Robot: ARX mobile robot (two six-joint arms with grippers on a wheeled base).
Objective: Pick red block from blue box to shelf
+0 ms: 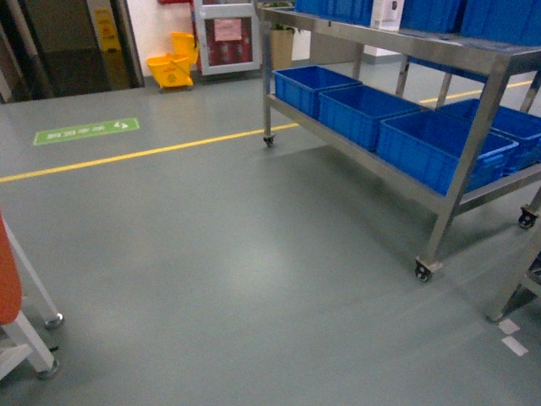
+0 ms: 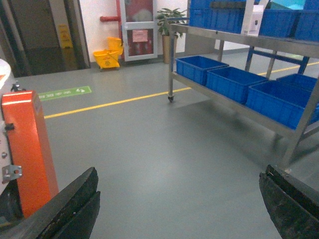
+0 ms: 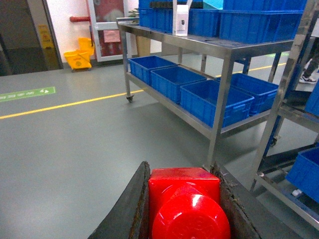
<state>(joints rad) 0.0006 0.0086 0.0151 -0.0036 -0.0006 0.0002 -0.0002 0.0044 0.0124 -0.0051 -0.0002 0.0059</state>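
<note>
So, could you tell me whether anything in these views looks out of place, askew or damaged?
Nothing stands out. The red block sits squarely between the right gripper fingers, the left gripper is open and empty, and the dark blue crates stand in an orderly row on the shelf.

Light: bright, even, overhead | glare: soft sheen on grey floor | shadow: faint under shelf | blur: red block soft, close to lens
</note>
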